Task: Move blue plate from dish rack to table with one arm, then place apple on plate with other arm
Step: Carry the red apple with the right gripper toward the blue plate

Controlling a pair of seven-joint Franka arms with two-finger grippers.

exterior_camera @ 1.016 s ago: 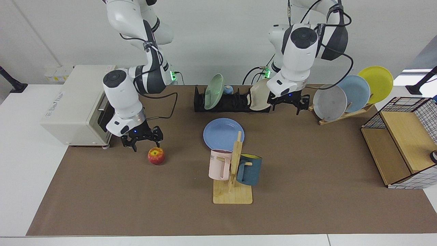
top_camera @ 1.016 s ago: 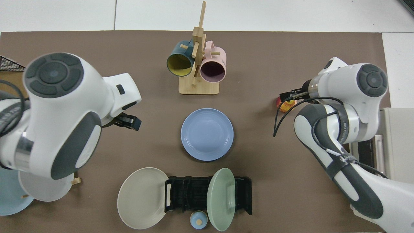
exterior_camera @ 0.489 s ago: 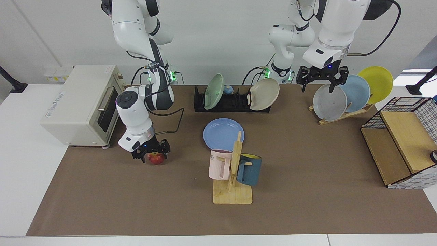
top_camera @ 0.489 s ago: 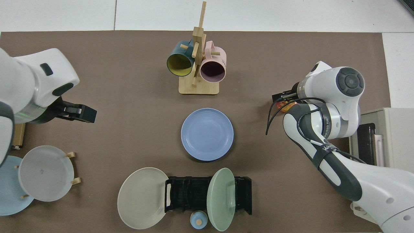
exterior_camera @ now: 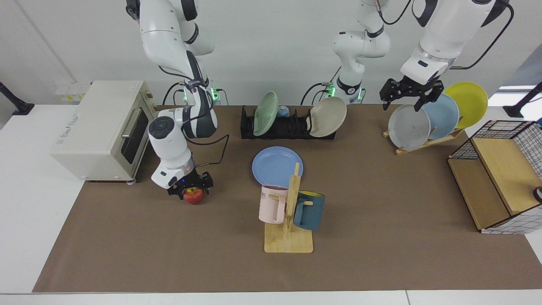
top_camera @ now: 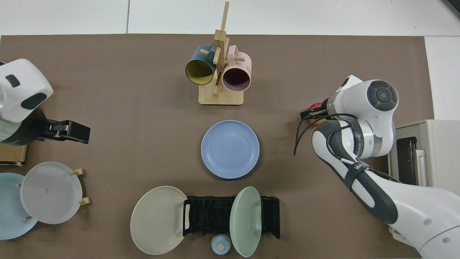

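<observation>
The blue plate (exterior_camera: 276, 165) (top_camera: 230, 149) lies flat on the table's brown mat (exterior_camera: 381, 212), in front of the black dish rack (exterior_camera: 292, 127) (top_camera: 212, 216). Left of the plate in the facing view, the red and yellow apple (exterior_camera: 194, 198) sits on the mat. My right gripper (exterior_camera: 189, 192) is lowered over it, open, with a finger on either side. From above, the arm hides most of the apple (top_camera: 316, 106) beside the right gripper (top_camera: 311, 115). My left gripper (exterior_camera: 406, 102) (top_camera: 77, 132) hangs open and empty, high above the mat, in front of the grey plate (exterior_camera: 408, 127).
A pale green plate (exterior_camera: 265, 113) and a beige plate (exterior_camera: 328, 116) lean in the dish rack. A wooden mug tree (exterior_camera: 290, 212) holds a pink and a teal mug just in front of the blue plate. A toaster oven (exterior_camera: 101, 131) stands behind the apple. A wire basket (exterior_camera: 499, 186) is at the far side.
My right gripper came down from beside the apple until its fingers straddled it. The left arm rose higher over the mat and swung away to in front of the wooden plate stand.
</observation>
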